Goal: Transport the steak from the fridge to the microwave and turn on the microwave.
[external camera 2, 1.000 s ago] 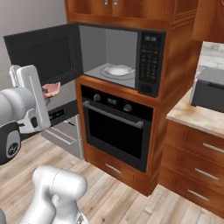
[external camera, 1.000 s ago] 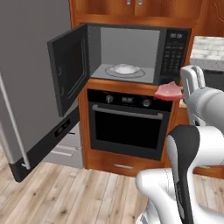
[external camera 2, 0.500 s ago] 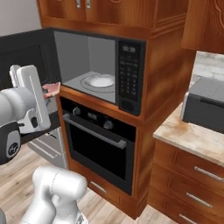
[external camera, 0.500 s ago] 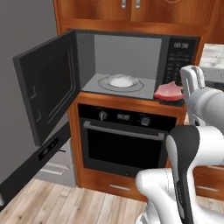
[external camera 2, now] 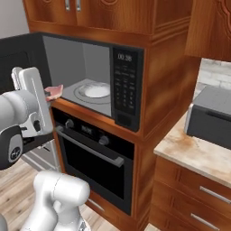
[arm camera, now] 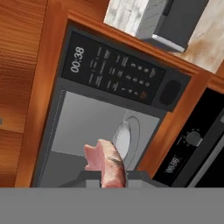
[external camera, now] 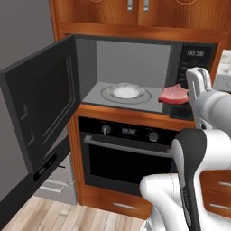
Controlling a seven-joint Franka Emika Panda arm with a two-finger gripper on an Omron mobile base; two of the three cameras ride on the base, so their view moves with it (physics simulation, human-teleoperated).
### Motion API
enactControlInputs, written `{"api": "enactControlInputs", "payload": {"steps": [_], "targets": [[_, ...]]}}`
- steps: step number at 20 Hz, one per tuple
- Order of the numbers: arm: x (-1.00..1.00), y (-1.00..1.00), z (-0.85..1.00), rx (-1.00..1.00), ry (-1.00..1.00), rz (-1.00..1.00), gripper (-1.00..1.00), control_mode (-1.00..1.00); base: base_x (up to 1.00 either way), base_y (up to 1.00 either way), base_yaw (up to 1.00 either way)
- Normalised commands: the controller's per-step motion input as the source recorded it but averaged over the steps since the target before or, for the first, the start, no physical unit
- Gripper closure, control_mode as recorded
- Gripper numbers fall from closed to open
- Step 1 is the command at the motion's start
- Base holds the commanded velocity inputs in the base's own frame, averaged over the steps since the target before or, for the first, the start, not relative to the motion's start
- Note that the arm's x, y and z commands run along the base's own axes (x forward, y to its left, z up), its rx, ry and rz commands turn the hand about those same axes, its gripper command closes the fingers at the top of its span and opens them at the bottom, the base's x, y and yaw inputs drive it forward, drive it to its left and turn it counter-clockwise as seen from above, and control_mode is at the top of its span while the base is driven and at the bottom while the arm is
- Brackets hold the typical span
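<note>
at the far left, the microwave's door (external camera: 43,106) hangs swung wide open toward me, dark and windowed, its lower corner reaching down past the top of the black oven (external camera: 128,155) below. next to it the microwave (external camera: 131,76) cavity stands open, pale grey inside, with the round glass turntable (external camera: 125,91) lying flat on its floor. further right, at the front right of the opening, i hold the steak (external camera: 173,94), a red-pink slab that juts out leftward from my gripper (external camera: 189,97); my fingers are clamped on the steak, with the meat squeezed up between the two tips in the hand view (arm camera: 107,164). it hangs just in front of the cavity's mouth, near the turntable but not on it; whether it touches the sill i cannot tell. to the right of it sits the keypad (external camera: 196,63) with its lit digital display. in the right base view, wooden cabinets (external camera 2: 113,16) run above the microwave, and on the far right a small silver toaster oven (external camera 2: 212,117) rests on the pale stone counter (external camera 2: 194,153).
</note>
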Motion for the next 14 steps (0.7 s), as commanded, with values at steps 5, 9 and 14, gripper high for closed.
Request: {"api": "enactControlInputs", "payload": {"steps": [5,9,14], "targets": [[0.00,0.00,0.00,0.00,0.00,0.00,1.00,1.00,0.24,0.28,-0.03],[0.00,0.00,0.00,0.00,0.00,0.00,1.00,1.00,0.54,0.07,0.00],[0.00,0.00,0.00,0.00,0.00,0.00,1.00,1.00,0.63,0.12,0.00]]}}
